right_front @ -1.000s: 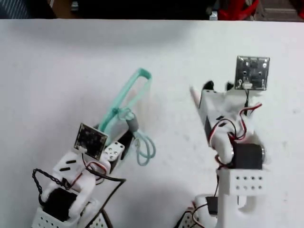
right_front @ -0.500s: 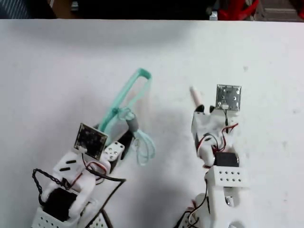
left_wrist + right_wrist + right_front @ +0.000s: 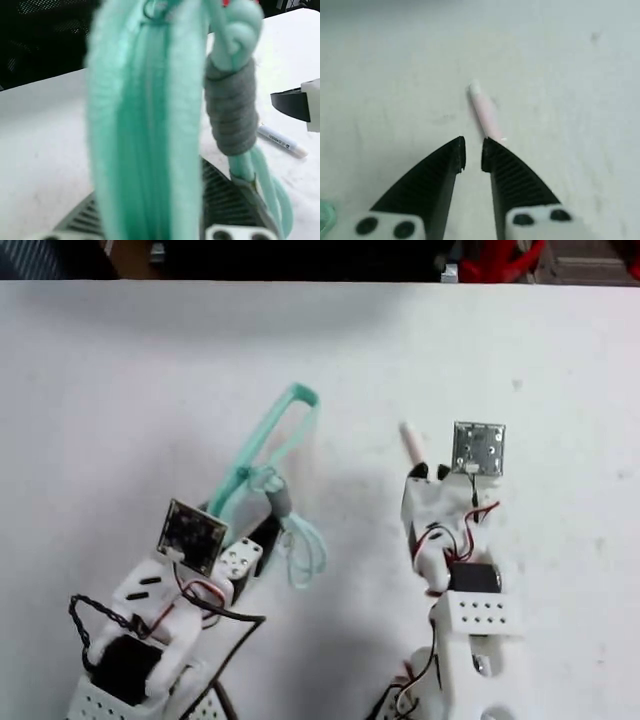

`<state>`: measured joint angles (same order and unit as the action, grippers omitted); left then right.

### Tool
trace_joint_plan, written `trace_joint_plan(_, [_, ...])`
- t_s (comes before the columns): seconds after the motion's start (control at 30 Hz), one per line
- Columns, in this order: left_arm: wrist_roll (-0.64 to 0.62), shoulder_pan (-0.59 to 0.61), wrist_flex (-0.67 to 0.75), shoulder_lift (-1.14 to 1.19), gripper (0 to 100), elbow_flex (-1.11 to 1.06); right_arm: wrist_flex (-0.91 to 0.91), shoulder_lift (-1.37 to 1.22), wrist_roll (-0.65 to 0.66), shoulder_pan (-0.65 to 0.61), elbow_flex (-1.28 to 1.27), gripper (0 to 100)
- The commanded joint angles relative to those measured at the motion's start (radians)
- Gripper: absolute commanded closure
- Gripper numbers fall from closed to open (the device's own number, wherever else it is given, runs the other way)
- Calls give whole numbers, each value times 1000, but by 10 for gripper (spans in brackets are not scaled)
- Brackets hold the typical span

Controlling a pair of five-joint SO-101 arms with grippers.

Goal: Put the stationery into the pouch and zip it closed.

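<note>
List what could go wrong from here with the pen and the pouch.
1. The right end effector's jaws stand almost together, and the pen lies beyond its tips, off to one side of the gap. Closing now would likely miss the pen or roll it away.
2. The pouch, clamped in the left end effector, has a mouth that looks narrow. The pen may catch on its edge rather than drop in.
</note>
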<state>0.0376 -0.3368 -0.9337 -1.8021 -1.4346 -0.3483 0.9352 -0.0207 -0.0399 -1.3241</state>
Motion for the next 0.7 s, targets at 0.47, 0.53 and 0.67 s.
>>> trace_joint_plan(0.47, [6,-1,25,12,838,6,24,8,14,-7,0,929])
trace_joint_plan(0.53, [6,-1,25,12,838,6,24,8,14,-7,0,929])
trace_joint_plan(0.67, [6,-1,25,12,838,6,24,8,14,-7,0,929])
